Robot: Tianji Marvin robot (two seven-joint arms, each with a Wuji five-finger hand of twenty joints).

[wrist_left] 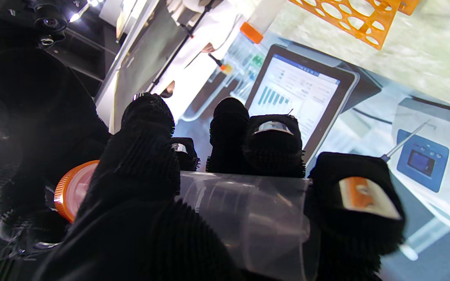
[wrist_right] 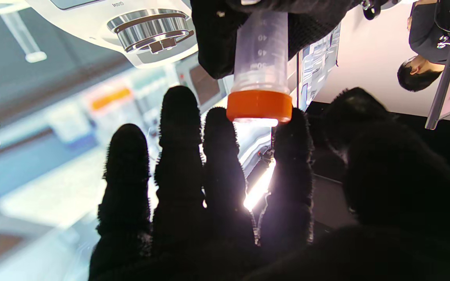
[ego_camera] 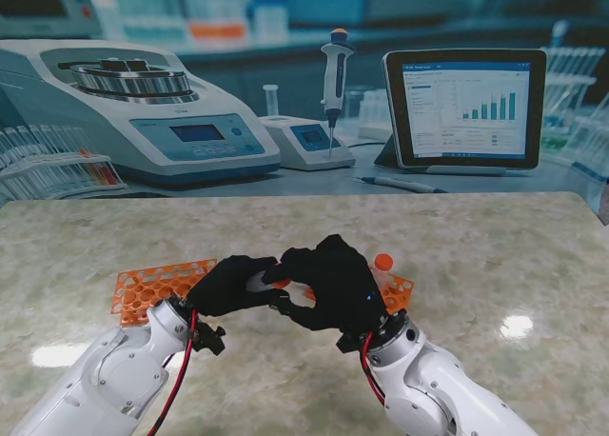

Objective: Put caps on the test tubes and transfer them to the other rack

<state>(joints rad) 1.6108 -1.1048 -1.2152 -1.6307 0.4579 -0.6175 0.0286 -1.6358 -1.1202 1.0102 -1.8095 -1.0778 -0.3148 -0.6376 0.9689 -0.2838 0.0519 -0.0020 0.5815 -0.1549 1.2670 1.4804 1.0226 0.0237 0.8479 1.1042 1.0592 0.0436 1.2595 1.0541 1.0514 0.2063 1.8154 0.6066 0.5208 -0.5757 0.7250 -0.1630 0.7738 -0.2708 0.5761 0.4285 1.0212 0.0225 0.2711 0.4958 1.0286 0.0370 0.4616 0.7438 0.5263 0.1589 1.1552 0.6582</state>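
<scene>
My left hand (ego_camera: 231, 286) is wrapped tight around a clear test tube (wrist_left: 244, 218) at the middle of the frame. My right hand (ego_camera: 328, 286) has its fingers (wrist_right: 180, 156) spread, touching the tube's orange cap (wrist_right: 259, 106). Two orange racks (ego_camera: 157, 286) lie on the marble table (ego_camera: 476, 255); one capped tube (ego_camera: 383, 267) stands in the right one.

High stand view; close wrist views sharing tube (wrist_right: 262, 58).

Both hands wear matt, fuzzy black cloth gloves. The tube (wrist_right: 262, 50) is clear smooth plastic with a ribbed orange cap (wrist_right: 259, 106). The table (ego_camera: 285, 227) looks like glossy marbled stone
</scene>
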